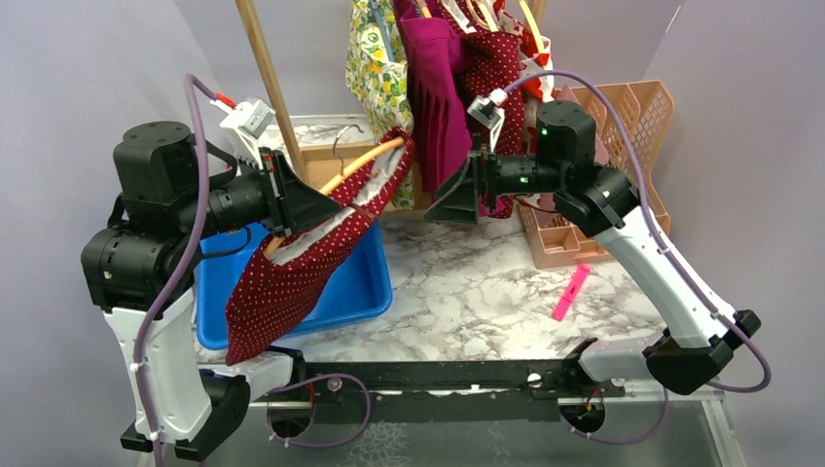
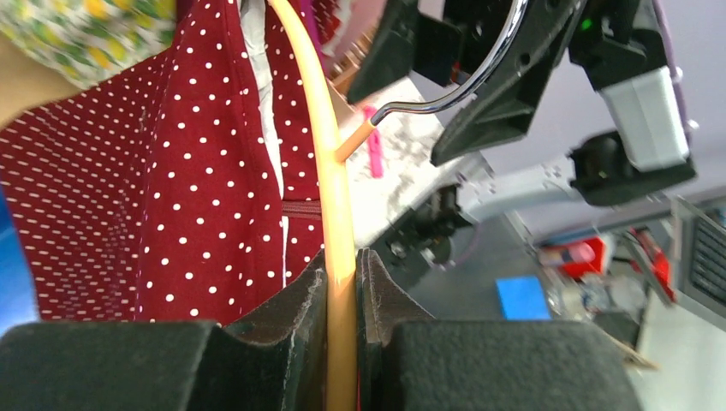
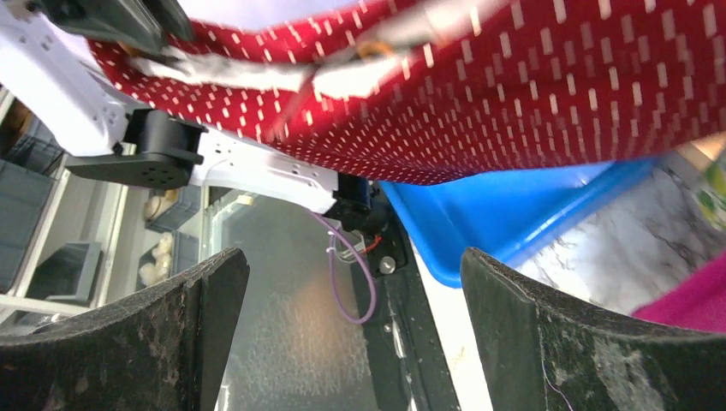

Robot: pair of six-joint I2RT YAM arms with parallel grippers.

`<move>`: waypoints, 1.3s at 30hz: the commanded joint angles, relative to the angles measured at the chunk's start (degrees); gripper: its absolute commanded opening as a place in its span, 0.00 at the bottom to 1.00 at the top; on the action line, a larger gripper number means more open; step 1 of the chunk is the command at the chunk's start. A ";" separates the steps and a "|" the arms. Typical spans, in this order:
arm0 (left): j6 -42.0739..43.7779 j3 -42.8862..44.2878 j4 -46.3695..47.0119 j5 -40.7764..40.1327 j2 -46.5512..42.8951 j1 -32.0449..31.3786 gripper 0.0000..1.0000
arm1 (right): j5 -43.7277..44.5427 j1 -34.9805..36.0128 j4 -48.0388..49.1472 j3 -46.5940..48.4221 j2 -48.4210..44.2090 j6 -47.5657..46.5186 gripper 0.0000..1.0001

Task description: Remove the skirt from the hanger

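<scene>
Above the blue bin (image 1: 362, 290), my left gripper (image 2: 342, 267) is pinched down narrowly on the orange bar of the hanger (image 2: 330, 171). The red dotted skirt (image 1: 280, 284) droops from that tilted bar, its top edge stretched over both ends. My right gripper (image 3: 355, 287) stands fully spread near the hanger's raised end and holds nothing. I judge the skirt light, limp and not slippery, so it will sag and fold wherever unsupported. The top edge at the raised end looks the best place to pinch, to peel the cloth off the stiff bar.
</scene>
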 commanded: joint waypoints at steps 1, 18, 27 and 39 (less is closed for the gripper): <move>-1.90 -3.34 3.89 12.70 -1.35 -0.23 0.00 | 4.09 3.58 2.47 5.84 1.67 2.49 1.00; -6.24 -14.73 14.16 18.54 0.78 -0.36 0.00 | 31.79 18.35 2.62 24.55 12.51 6.21 0.76; -5.91 -17.10 14.31 18.01 -0.33 -2.06 0.00 | 57.16 29.80 -0.12 27.82 17.44 -1.63 0.64; -5.20 -17.90 14.31 16.52 -1.36 -2.70 0.00 | 64.51 31.16 2.68 17.35 8.73 1.18 0.62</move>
